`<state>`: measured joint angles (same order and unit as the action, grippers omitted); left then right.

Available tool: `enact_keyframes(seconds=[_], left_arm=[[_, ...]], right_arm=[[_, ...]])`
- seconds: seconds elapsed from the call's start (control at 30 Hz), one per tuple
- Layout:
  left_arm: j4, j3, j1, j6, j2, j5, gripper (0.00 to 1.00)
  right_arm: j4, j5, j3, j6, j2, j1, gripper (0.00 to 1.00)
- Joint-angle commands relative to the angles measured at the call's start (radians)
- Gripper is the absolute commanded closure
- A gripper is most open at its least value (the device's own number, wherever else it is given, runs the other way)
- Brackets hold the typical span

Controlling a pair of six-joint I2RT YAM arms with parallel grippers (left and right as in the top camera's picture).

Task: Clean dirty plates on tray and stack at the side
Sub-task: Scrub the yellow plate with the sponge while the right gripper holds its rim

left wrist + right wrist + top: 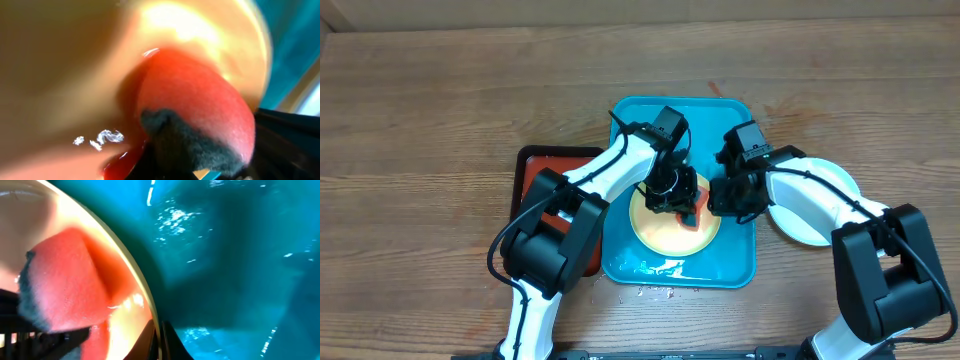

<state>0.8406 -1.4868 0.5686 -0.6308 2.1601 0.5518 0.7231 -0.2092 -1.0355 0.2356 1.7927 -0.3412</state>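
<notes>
A pale yellow-green plate (660, 232) lies on the turquoise tray (732, 266). My left gripper (678, 196) is shut on a red sponge (692, 212) with a dark scrub side and presses it on the plate. The left wrist view shows the sponge (200, 110) against the plate (70, 70), with wet red smears beside it. My right gripper (728, 198) is shut on the plate's right rim. The right wrist view shows that rim (150, 305) between the two jaws (159, 337), the sponge (70, 285) on the plate and the tray (240, 255) beyond. A light plate (842, 182) lies on the table to the right of the tray.
A smaller red tray (532, 166) with a black rim sits left of the turquoise tray, partly under my left arm. Water drops (655, 292) lie on the table by the tray's front edge. The table is wood.
</notes>
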Motion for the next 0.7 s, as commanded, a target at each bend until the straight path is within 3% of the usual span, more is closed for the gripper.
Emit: enact_keyframes(seconds=[0.0,0.17,0.33,0.5,0.67], left_arm=[[0.120,0.013,-0.021,-0.029,0.005,-0.299,0.96],[0.228,-0.003,-0.035,-0.031,-0.048,-0.591,0.96],[0.263,-0.003,-0.047,-0.027,-0.054,-0.727,0.96],[0.207,-0.003,-0.047,-0.027,-0.054,-0.633,0.96],[0.031,0.001,-0.031,-0.016,-0.054,-0.312,0.96]], right_arm=[[-0.013,0.039,0.000,-0.001,0.006,0.008,0.96],[-0.012,0.039,0.000,-0.001,0.006,0.008,0.96],[-0.011,0.039,0.000,-0.001,0.006,0.008,0.96],[-0.011,0.039,0.000,-0.001,0.006,0.008,0.96],[-0.011,0.039,0.000,-0.001,0.006,0.008,0.96]])
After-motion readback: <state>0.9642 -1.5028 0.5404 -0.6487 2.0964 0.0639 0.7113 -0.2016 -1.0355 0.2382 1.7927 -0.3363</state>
